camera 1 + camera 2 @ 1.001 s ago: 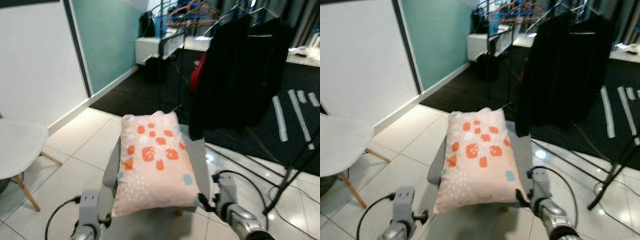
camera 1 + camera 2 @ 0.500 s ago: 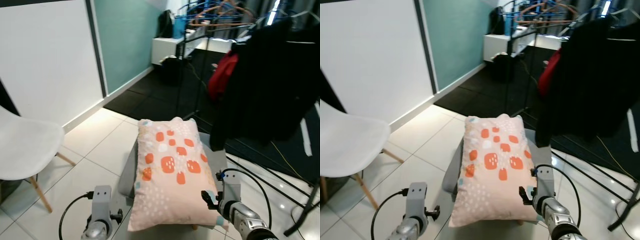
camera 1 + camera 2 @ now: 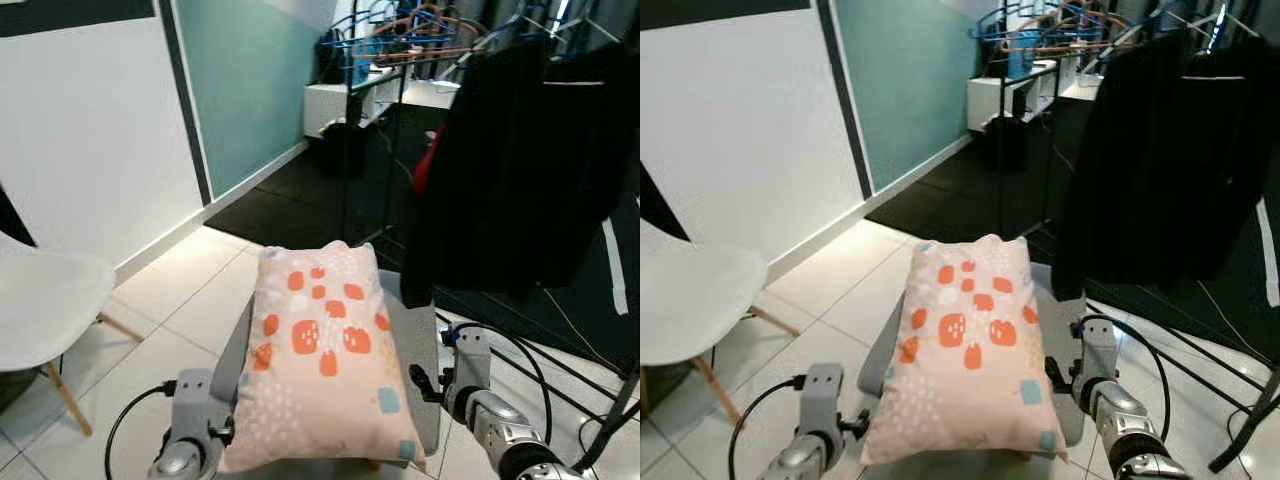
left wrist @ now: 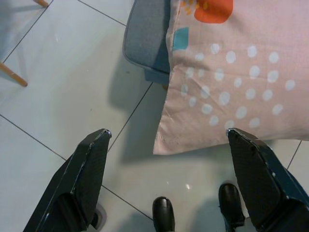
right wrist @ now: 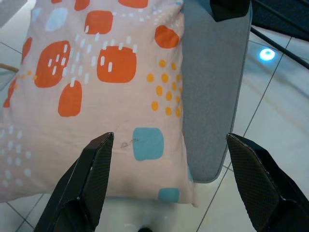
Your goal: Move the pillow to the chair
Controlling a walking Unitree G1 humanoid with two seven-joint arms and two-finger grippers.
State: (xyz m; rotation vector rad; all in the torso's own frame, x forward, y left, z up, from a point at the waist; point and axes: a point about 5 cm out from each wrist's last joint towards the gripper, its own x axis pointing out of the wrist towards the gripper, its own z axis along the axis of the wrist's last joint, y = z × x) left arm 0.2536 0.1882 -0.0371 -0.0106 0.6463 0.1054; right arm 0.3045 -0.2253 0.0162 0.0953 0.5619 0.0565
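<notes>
The robot had stepped a bit closer, so the pillow (image 3: 325, 365) looked bigger; it lay on the grey stool (image 3: 415, 350). The left claw (image 4: 169, 145) and right claw (image 5: 166, 147) were spread wide beside it, not touching, and the white chair (image 3: 45, 300) waited well apart

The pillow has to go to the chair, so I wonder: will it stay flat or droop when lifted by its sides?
The pillow looks soft and plump, its near end overhanging the grey stool, so it would probably sag between grips. It is likely light for its bulk. Its fabric cover should give both open end effectors, left and right, decent purchase.
</notes>
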